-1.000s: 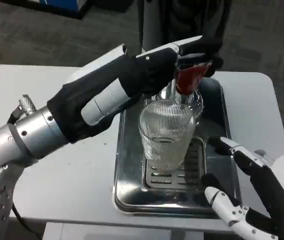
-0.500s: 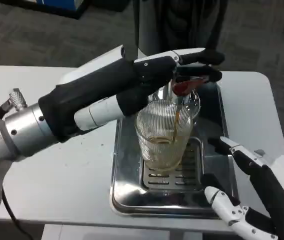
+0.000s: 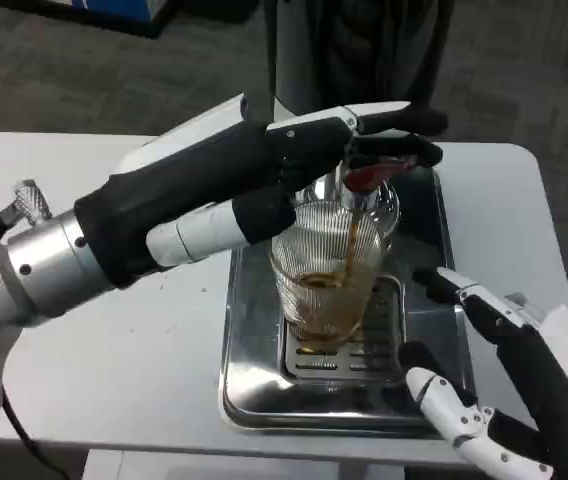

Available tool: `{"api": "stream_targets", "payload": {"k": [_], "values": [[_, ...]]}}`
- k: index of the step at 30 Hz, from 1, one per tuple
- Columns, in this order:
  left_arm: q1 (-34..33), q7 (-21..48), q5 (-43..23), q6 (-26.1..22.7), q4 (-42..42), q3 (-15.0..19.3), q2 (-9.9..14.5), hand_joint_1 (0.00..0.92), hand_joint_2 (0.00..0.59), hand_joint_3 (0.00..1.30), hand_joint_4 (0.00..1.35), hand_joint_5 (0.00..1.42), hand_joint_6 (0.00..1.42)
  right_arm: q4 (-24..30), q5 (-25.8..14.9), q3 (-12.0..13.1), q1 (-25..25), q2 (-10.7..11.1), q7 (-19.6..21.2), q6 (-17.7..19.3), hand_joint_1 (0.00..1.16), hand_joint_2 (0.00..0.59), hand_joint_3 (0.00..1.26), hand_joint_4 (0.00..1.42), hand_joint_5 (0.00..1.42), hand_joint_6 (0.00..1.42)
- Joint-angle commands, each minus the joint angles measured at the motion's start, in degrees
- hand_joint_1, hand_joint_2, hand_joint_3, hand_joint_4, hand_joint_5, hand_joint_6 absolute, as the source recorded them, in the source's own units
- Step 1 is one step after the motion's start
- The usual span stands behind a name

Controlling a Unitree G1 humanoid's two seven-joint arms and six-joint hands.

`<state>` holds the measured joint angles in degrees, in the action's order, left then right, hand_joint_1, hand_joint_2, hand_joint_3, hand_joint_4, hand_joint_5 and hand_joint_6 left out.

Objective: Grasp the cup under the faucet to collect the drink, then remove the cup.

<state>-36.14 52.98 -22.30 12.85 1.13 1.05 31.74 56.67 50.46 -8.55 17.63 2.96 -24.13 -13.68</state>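
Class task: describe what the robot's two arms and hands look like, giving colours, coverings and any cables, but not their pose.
The left arm is a silver metal cylinder with a black fabric sleeve further on; a dark cable runs beside it. The left hand has a white back and black fingertips. The right hand is black with white finger segments.

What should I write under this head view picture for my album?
Left hand presses the red faucet lever, pouring brown drink into a ribbed glass cup while the open right hand waits beside the tray.

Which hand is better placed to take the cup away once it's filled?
Right, probably. The right hand is open beside the cup on the drip tray, while the left hand is pressing the red faucet lever.
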Motion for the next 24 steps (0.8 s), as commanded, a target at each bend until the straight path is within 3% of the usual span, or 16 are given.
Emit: {"api": "stream_targets", "payload": {"k": [1, 24], "values": [[2.3, 4.1, 1.0, 0.2, 0.3, -2.1, 1.2, 0.0, 0.045, 0.16, 0.2, 0.19, 0.0, 0.0, 0.1, -0.2, 0.2, 0.1, -0.1, -0.5, 0.25, 0.436, 0.17, 0.18, 0.12, 0.03], [2.3, 3.8, 1.4, 0.1, 1.0, -2.4, 1.3, 0.0, 0.047, 0.17, 0.2, 0.19, 0.0, 0.4, -0.4, 0.0, 0.9, 0.3, 0.2, -0.5, 0.24, 0.441, 0.17, 0.18, 0.12, 0.03]]}}
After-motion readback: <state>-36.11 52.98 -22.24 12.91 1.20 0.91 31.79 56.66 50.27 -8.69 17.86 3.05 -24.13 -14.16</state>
